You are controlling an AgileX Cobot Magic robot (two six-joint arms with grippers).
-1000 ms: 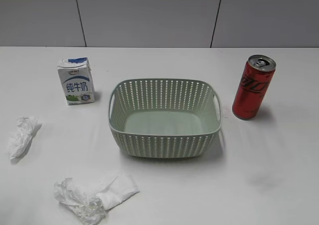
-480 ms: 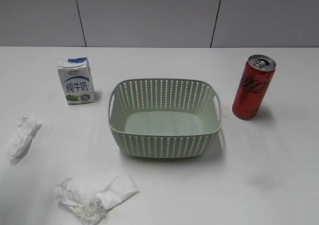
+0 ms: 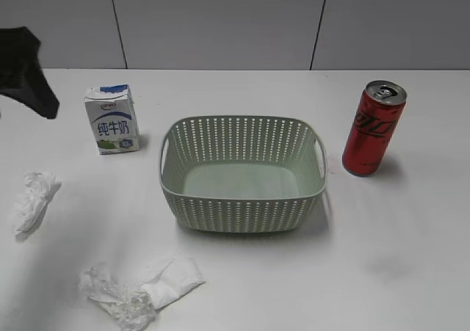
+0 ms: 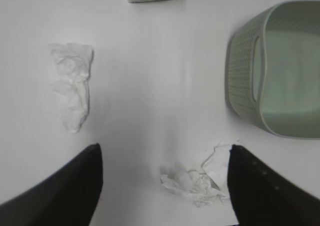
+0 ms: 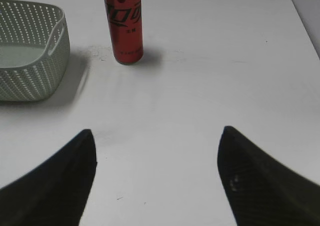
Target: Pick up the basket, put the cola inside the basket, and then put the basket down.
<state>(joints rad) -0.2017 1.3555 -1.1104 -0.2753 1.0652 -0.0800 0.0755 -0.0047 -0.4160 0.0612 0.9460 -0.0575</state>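
The pale sage-green basket (image 3: 243,173) stands empty in the middle of the white table; it also shows in the left wrist view (image 4: 272,73) and the right wrist view (image 5: 30,48). The red cola can (image 3: 373,128) stands upright to the basket's right, apart from it, and shows in the right wrist view (image 5: 123,23). My left gripper (image 4: 163,153) is open and empty, high above the table to the left of the basket. A dark part of the left arm (image 3: 26,70) shows at the exterior view's left edge. My right gripper (image 5: 156,138) is open and empty, short of the can.
A white-and-blue milk carton (image 3: 111,119) stands to the basket's left. A crumpled tissue (image 3: 33,200) lies at the left, another (image 3: 139,289) at the front left. The same two tissues show in the left wrist view: one at its left (image 4: 71,84), one between the fingers (image 4: 196,179).
The left arm has come into the exterior view at the upper left edge. The basket, can, carton and tissues have not moved.
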